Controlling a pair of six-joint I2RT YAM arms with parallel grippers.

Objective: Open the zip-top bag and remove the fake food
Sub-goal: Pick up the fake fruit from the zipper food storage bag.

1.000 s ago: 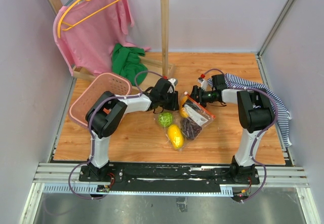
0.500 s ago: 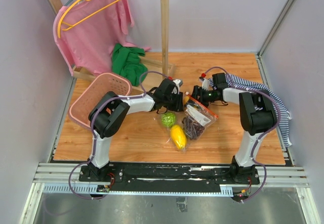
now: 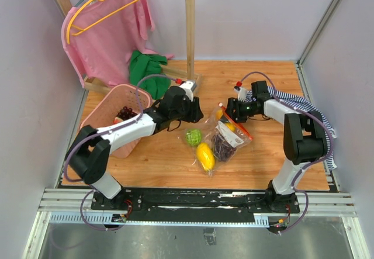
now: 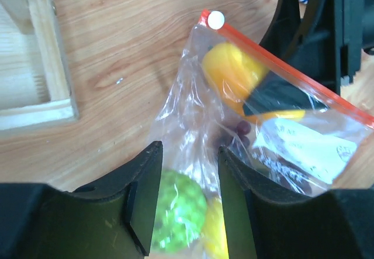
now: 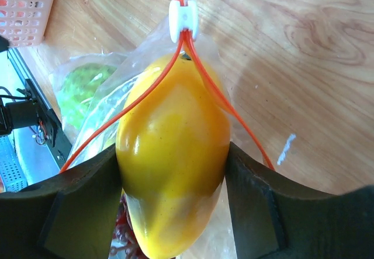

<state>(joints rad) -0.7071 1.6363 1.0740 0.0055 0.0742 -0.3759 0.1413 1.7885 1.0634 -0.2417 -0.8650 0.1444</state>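
Left arm (image 3: 125, 129) now swung out over the pink basket (image 3: 99, 121), left gripper (image 4: 188, 159) partly open and empty above the zip-top bag (image 4: 187, 107), right gripper (image 5: 172, 154) clamped on yellow fruit (image 5: 169, 177) at its open mouth, bag lying on the table (image 3: 158, 165)

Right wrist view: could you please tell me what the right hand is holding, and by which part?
The right hand grips the yellow fruit across its middle, in the open mouth of the zip-top bag.
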